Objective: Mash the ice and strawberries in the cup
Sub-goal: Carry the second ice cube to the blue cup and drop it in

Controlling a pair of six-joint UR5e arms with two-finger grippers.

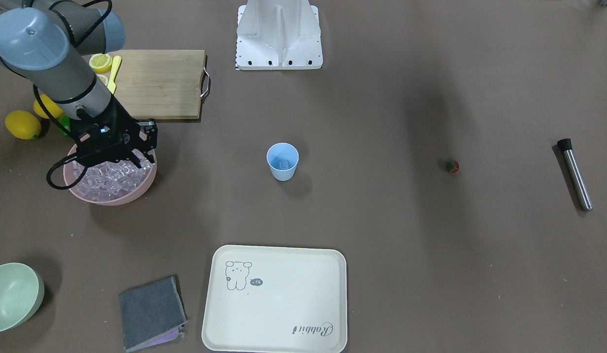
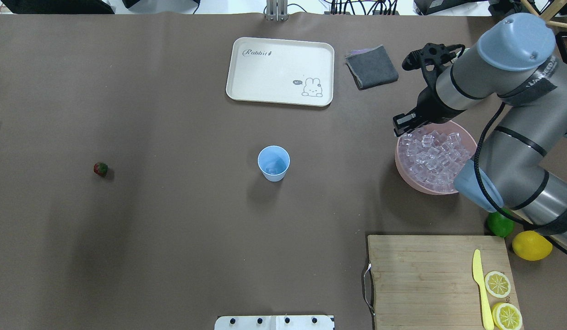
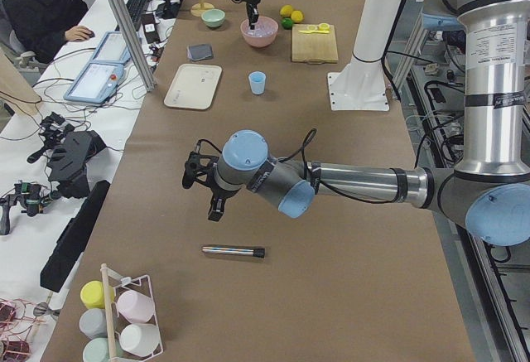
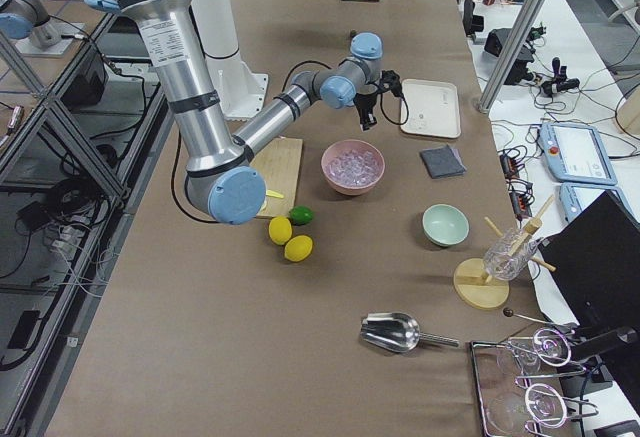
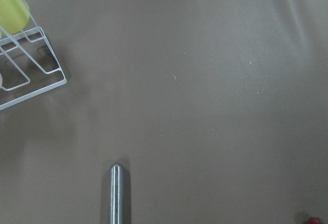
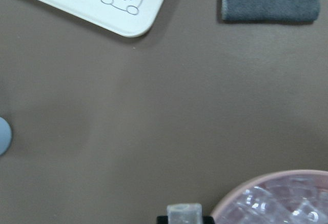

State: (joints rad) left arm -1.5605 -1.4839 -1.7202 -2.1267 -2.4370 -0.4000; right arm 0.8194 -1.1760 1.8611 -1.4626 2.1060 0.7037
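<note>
While the pink bowl (image 1: 112,198) at the desk's (image 2: 173,238) right end is heaped with ice (image 2: 432,156), the light-blue cup (image 2: 274,163) in the middle appears to hold only a cube or so at its bottom. By my reading the task is early, in the filling stage. The steel muddler (image 1: 574,174) lies flat near the left end, untouched. The strawberry (image 2: 100,169) sits on the bare desk between the muddler and the cup, well apart from both. Left to do, as I judge it: more ice into the cup, then the berry, then the mashing.

The right arm reaches out over the side of the pink bowl nearer the cup, wrist bent so that the right gripper (image 6: 184,220) points down. Its wrist view shows it pinching a single clear ice cube (image 6: 184,211) just outside the bowl's rim, above the desk.

The left arm stretches high across its own end of the desk. The left gripper (image 3: 209,200) hangs above the surface near the muddler, and it holds nothing that I can see. It is spread wide open.
</note>
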